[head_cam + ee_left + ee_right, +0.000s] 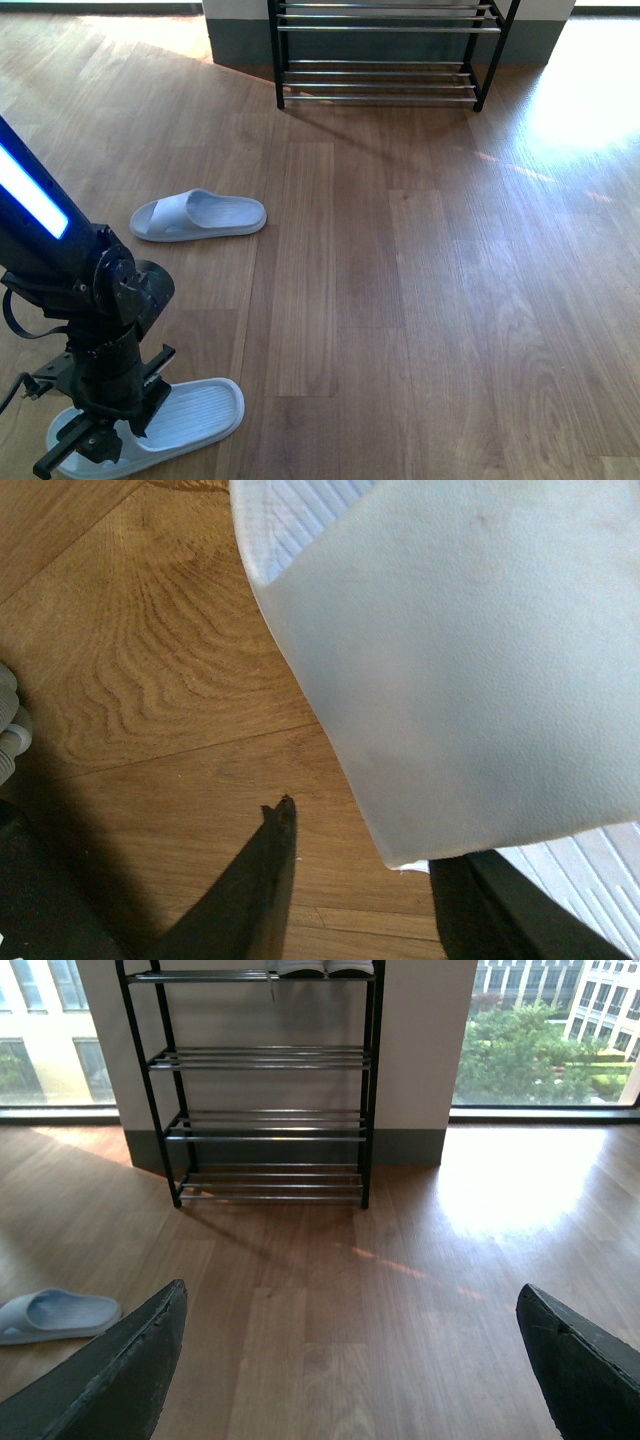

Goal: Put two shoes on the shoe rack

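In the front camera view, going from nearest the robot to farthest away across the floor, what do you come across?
near slide sandal → far slide sandal → shoe rack

Shoe rack [380,72] is at the far end, pretty much dead centre, backed up against the wall [420,1060], with two shoes [300,966] on its top shelf. Far slipper [198,215] lies mid-floor [420,300] off to the left. Near slipper [200,405] is closer in, front-left, right under the left gripper [75,445].
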Controlling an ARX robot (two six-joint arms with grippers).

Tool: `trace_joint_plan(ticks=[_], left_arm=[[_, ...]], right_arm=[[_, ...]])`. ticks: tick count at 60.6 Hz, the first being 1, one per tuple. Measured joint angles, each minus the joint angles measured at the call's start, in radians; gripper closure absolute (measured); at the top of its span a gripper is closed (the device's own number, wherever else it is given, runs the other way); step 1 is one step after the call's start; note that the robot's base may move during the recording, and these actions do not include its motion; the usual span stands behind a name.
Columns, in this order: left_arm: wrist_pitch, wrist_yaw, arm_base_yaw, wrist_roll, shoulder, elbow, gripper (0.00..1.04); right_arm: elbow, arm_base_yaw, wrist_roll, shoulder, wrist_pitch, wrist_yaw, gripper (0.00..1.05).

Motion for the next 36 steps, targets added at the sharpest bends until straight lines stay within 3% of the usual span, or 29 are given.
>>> trace_joint_plan(ticks=[13, 24, 36], left_arm=[[-0.012, 0.008, -0.016, -0.011, 0.003, 0.006, 1.04], [-0.043, -0.001, -0.016, -0.011, 0.004, 0.008, 1.03], [-0.068, -0.090, -0.016, 0.038, 0.000, 0.013, 1.03]], right_arm=[[0.000, 0.000, 0.000, 0.000, 0.000, 0.000, 0.09], [0.000, 0.000, 0.000, 0.000, 0.000, 0.000, 0.09], [0.000, 0.000, 0.000, 0.000, 0.000, 0.000, 0.09]])
